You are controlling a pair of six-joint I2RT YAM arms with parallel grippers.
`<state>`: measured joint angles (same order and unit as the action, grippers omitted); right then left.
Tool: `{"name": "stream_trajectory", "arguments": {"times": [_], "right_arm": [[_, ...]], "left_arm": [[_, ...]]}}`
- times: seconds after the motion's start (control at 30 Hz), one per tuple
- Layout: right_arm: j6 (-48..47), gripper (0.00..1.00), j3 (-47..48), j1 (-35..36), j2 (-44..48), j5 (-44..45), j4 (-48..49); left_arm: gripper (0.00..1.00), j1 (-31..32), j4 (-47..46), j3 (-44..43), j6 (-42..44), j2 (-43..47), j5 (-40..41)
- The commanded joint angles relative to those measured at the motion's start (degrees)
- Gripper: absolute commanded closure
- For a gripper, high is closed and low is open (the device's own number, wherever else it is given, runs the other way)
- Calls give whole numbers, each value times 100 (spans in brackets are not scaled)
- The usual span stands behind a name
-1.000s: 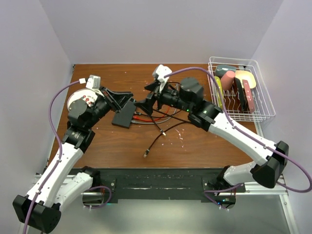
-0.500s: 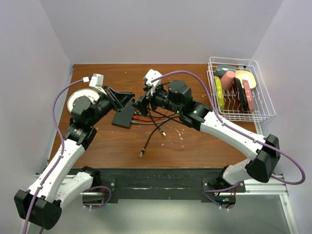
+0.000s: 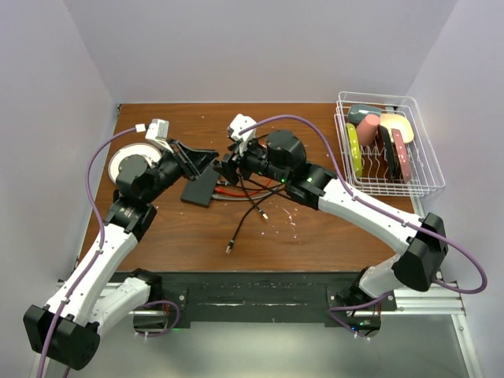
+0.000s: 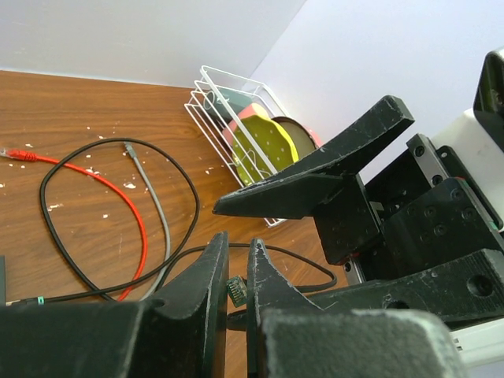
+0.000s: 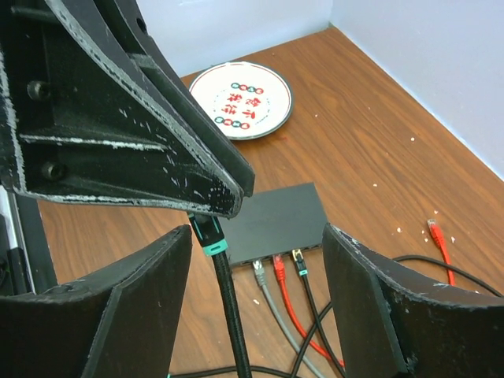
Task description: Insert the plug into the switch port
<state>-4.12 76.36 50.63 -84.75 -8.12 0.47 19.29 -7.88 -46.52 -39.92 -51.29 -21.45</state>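
The left tool (image 4: 236, 244) pinches the plug (image 5: 206, 232) above the surface (image 5: 354, 150); the right tool (image 5: 258, 235) stands spread either side of its cable (image 5: 229, 303), near the black switch (image 5: 279, 213).

Plug (image 5: 207, 233) tip visible to us between left gripper's fingertips (teal collar shows), switch (image 3: 200, 187) ports too small overhead.

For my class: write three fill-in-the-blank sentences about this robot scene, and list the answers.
1. The left tool is shut on the ___.
2. The right tool's jaws stand ___ around the hanging cable.
3. Plugged into the switch, between the grey cable and the black cable, sits a ___ one.
Answers: plug; open; red.
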Motion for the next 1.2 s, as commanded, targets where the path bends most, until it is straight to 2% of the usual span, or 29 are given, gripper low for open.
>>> {"name": "stream_trajectory", "arguments": {"times": [0.0,0.03,0.07,0.17,0.2,0.23,0.27,0.37,0.43,0.57,0.63,0.67,0.83,0.97,1.07,1.17], "right_arm": [[8,32,28,26,196,12,322],[8,43,37,17,170,30,313],[8,46,55,17,152,47,305],[-10,48,116,26,56,12,252],[-10,52,134,17,29,12,243],[-10,58,151,17,11,12,217],[-1,75,160,17,-6,12,208],[-1,94,151,17,37,3,234],[-10,100,134,8,64,12,243],[-19,100,64,17,134,29,243],[-27,100,11,17,169,30,243],[-36,100,-7,8,187,47,243],[-54,100,-130,17,205,126,243],[-63,100,-217,17,143,223,226],[-80,100,-279,-44,-5,328,234],[-54,100,-244,-176,-269,302,199]], "left_arm": [[100,22,-126,-287,28,-22,-96],[100,22,-144,-296,28,-30,-113],[100,22,-161,-287,20,-39,-148],[100,22,-179,-287,11,-31,-184],[100,22,-179,-287,11,-30,-175],[100,22,-179,-279,11,-22,-175],[100,22,-179,-287,19,-22,-184],[100,22,-161,-287,46,-30,-184],[100,14,-179,-279,81,-30,-175],[100,22,-328,-182,99,-74,-105],[92,22,-372,-155,151,-109,-78],[81,22,-372,-147,177,-127,-61],[54,14,-162,-182,379,-241,167],[22,14,181,-305,590,-268,588],[13,14,269,-279,696,-224,800],[9,14,357,-252,810,-197,1063]]}}
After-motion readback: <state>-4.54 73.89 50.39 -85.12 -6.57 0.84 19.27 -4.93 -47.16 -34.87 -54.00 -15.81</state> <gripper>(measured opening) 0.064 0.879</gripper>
